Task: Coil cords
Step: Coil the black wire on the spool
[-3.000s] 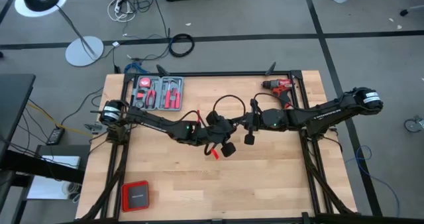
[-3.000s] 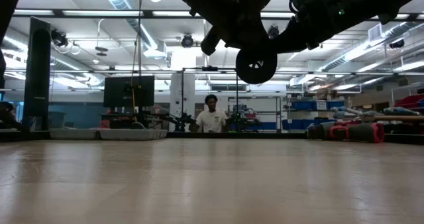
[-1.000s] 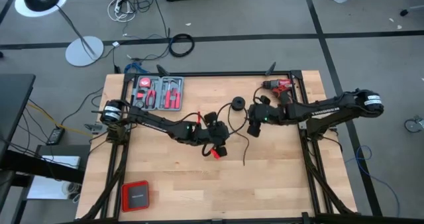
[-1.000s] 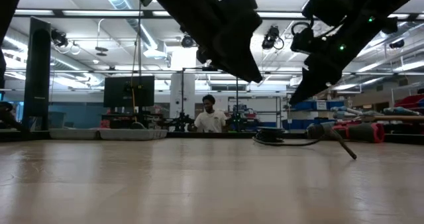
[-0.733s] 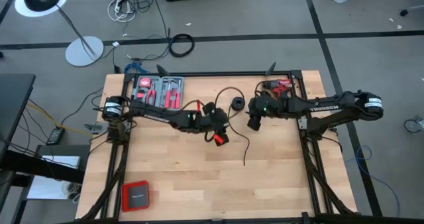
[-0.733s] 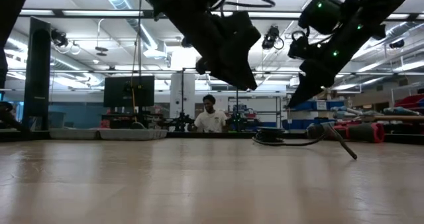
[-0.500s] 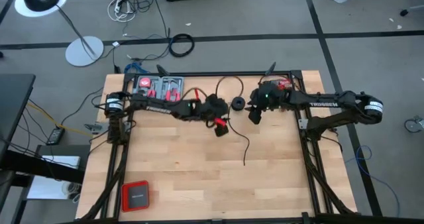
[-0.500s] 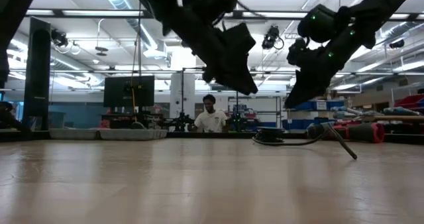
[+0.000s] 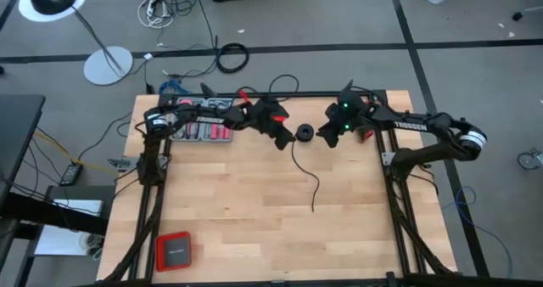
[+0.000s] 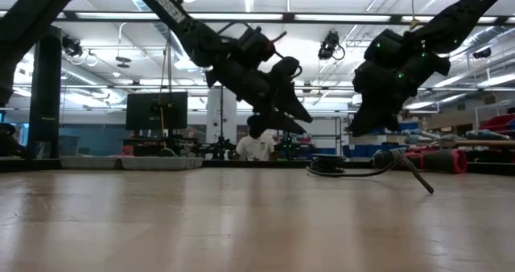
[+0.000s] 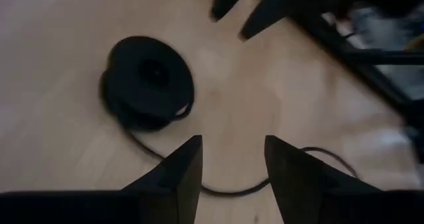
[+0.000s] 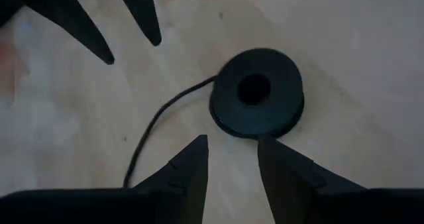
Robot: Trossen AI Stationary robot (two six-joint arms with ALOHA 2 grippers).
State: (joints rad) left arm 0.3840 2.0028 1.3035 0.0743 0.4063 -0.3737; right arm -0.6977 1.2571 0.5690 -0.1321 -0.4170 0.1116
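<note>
Cord (image 9: 304, 164) now lies loose on the desk (image 9: 246, 227), one end wound into a small black puck near the back edge, tail trailing forward; released by both pincers, left (image 9: 282, 138) and right (image 9: 327, 134), now pulled back, empty, gaping either side of the puck; coiling looks only partly done

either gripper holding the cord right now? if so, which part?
Nothing is held. Both the left gripper and the right gripper are open and empty, above the table. The cord lies loose on the wood, running from its round black puck.
</note>
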